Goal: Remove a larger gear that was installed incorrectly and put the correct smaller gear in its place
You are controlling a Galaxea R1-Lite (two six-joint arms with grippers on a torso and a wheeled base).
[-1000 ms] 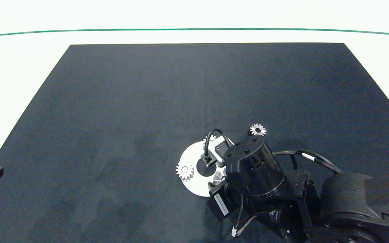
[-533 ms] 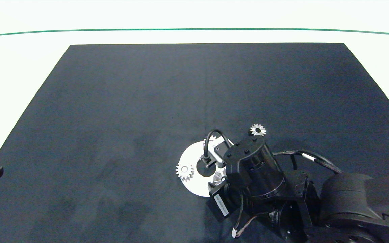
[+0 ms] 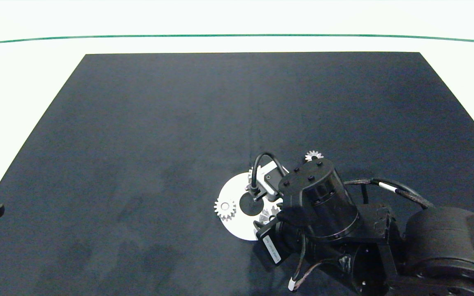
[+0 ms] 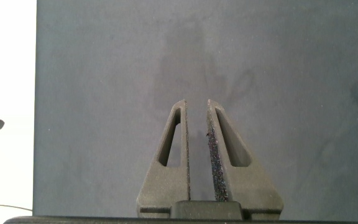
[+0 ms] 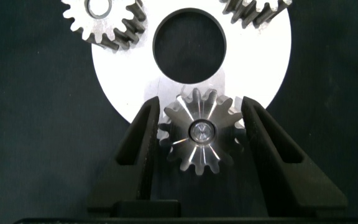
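The larger gear (image 5: 201, 138), shiny with long splayed teeth, sits on a pin at the rim of a white disc (image 5: 123, 68). My right gripper (image 5: 199, 101) is shut on it, one finger against each side. From above, the right arm (image 3: 315, 197) covers most of the larger gear (image 3: 269, 213), near the right edge of the disc (image 3: 231, 191). The smaller gear (image 3: 313, 155), star-like, lies on the mat just beyond the arm's wrist and is partly hidden by it. At the mat's left edge my left gripper (image 4: 196, 102) hovers shut over bare mat, holding nothing.
Two blunt-toothed gears stand on the disc: one at its left rim (image 3: 225, 209), one at its far rim (image 3: 255, 169), half hidden by a cable. The disc has a dark round hole (image 5: 189, 43) in its middle. The black mat (image 3: 179, 123) lies on a white table.
The right arm's wrist has shifted to the right and looms larger, covering more of the smaller gear and baring more of the larger gear. The left arm has not moved.
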